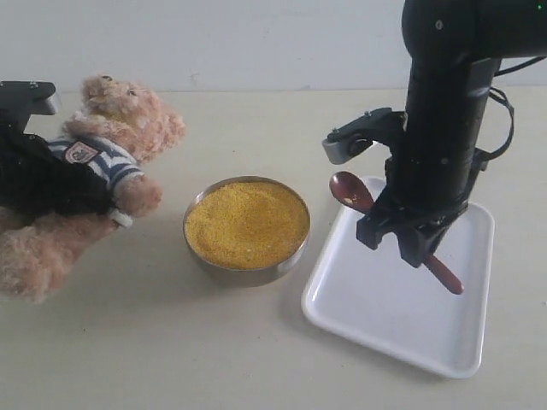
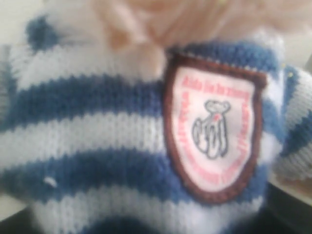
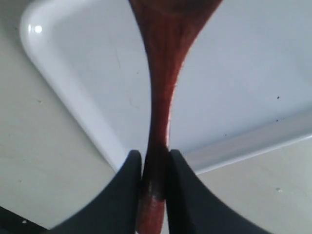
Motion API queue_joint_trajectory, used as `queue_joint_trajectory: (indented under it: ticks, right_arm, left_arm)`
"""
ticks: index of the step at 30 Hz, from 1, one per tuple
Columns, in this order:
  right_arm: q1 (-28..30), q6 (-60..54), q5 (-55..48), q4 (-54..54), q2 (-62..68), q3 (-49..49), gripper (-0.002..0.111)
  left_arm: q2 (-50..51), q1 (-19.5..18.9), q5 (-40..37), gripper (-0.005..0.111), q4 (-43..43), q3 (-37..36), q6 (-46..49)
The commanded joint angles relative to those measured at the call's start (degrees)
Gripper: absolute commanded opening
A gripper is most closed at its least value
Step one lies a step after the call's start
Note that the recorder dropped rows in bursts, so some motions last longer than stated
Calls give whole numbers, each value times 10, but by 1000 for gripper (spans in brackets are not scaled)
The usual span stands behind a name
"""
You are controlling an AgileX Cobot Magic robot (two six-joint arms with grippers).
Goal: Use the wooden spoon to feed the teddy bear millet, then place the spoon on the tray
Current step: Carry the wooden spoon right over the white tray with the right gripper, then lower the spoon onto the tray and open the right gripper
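Jaws on the right pinch the wooden spoon (image 1: pixel 350 190) handle above the tray (image 1: pixel 385 316); left jaws' opening cannot be told.

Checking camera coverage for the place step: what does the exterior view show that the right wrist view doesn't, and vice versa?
Exterior only: the teddy bear, the steel bowl of millet, the round end of the wooden spoon, and the whole tray. Right wrist only: a close look at the right gripper clamped on the spoon handle. Both: the spoon over the tray, plus part of the tray rim.
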State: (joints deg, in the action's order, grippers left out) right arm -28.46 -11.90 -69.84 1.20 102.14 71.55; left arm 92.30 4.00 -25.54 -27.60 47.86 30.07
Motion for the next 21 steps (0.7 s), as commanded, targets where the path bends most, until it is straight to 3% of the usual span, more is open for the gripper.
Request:
queue_joint_trajectory:
  ticks: [1,14,21]
  right_arm:
    - [6,0,-1,4,-10,-26,0]
    - [6,19,10,23,-7,-37,0]
    - [97,54,53,59,20,-51,0]
  left_arm:
    - [4,-1,32,4,-38,-2,-5]
    - [63,-1,44,4,-97,-2,27]
    - [70,-1,39,4,-101,-2,34]
